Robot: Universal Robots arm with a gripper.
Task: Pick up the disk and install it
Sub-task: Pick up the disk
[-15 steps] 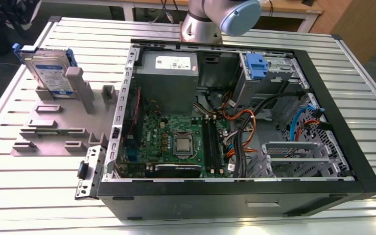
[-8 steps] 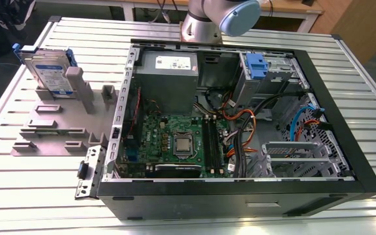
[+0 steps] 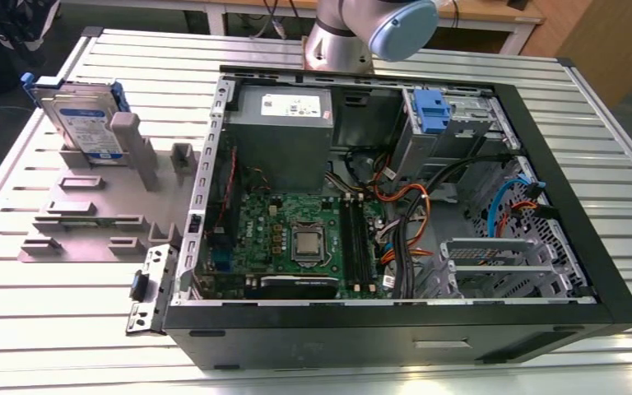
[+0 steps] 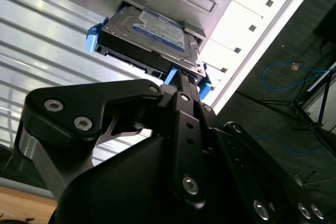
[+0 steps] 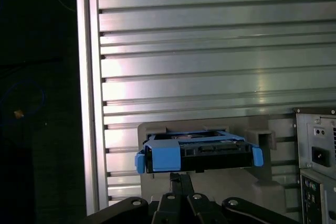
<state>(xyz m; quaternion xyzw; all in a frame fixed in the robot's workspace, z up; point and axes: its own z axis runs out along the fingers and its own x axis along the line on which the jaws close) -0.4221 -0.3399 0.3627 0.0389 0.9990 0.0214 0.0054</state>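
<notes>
The disk [image 3: 80, 119] is a silver drive with a white-and-blue label in a blue bracket. It stands on edge in a slot of the grey holder [image 3: 85, 214], at the exterior view's left, beside the open computer case [image 3: 404, 309]. In both wrist views the disk [image 4: 157, 32] [image 5: 199, 153] lies just past my fingertips. My gripper [image 5: 181, 178] [image 4: 181, 80] looks down at the disk's upper edge from above. Its fingers are shut together with nothing between them, and a gap separates them from the disk.
Inside the case are a grey power supply [image 3: 283, 123], a blue caddy [image 3: 431, 111] in the upper bay, the motherboard [image 3: 294, 239], loose cables and a metal drive cage [image 3: 492, 263]. The slatted aluminium table [image 3: 63, 329] ends close beside the holder, at the table edge [image 5: 86, 77].
</notes>
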